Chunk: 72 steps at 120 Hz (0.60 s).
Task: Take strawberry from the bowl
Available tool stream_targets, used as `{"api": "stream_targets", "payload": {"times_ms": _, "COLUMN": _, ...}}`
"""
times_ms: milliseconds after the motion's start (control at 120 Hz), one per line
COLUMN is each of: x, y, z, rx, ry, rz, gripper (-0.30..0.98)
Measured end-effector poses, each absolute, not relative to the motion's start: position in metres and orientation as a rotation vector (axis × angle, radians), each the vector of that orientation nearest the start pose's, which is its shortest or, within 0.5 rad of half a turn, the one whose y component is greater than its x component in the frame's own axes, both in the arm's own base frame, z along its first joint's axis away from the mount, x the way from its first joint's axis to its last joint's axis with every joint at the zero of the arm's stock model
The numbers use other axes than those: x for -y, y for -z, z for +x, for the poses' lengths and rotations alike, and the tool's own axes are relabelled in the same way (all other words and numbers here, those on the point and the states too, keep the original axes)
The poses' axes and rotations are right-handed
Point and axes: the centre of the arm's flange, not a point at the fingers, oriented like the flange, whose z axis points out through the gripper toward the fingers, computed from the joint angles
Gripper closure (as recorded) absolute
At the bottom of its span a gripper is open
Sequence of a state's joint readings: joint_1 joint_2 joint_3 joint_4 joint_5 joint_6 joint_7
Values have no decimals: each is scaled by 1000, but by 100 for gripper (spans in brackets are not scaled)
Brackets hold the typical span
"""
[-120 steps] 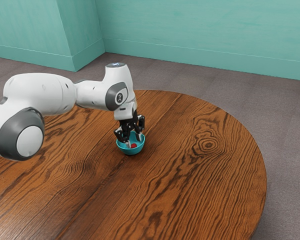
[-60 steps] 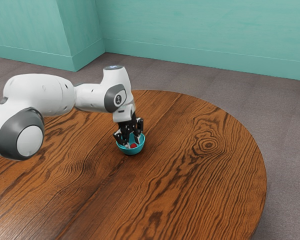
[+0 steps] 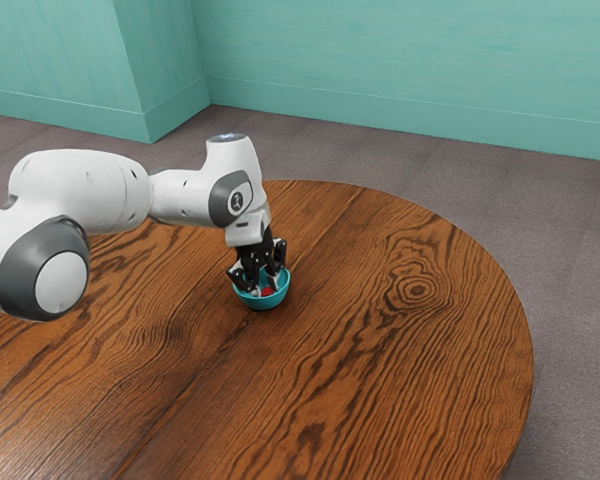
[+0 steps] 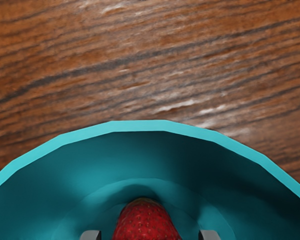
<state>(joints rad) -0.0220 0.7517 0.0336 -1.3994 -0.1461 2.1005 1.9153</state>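
Reaching into the round teal bowl [image 3: 261, 303], with the black two-finger gripper [image 3: 265, 289] spread apart around the plump red strawberry [image 4: 146, 222] inside the bowl, apparently not touching it. Left to do: grip, lift, carry clear of the bowl.

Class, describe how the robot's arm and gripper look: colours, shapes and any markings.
The arm is white, with smooth rounded segments, dark grey joint trim and a small emblem on a grey patch. The gripper is black and angular, its two fingers tipped pale grey.
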Motion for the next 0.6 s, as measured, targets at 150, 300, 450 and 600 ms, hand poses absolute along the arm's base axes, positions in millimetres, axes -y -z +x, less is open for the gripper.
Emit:
{"api": "stream_targets", "payload": {"times_ms": 150, "x": 3, "y": -257, "z": 726, "rx": -2573, "ry": 93, "rz": -1962, "gripper": 56}}
{"api": "stream_targets", "payload": {"times_ms": 300, "x": 3, "y": -257, "z": 726, "rx": -2573, "ry": 101, "rz": -1957, "gripper": 62}}
{"api": "stream_targets", "payload": {"times_ms": 450, "x": 3, "y": -261, "z": 727, "rx": -2569, "ry": 112, "rz": -1949, "gripper": 66}}
{"api": "stream_targets", "payload": {"times_ms": 600, "x": 7, "y": -282, "z": 723, "rx": -2563, "ry": 134, "rz": -1926, "gripper": 69}}
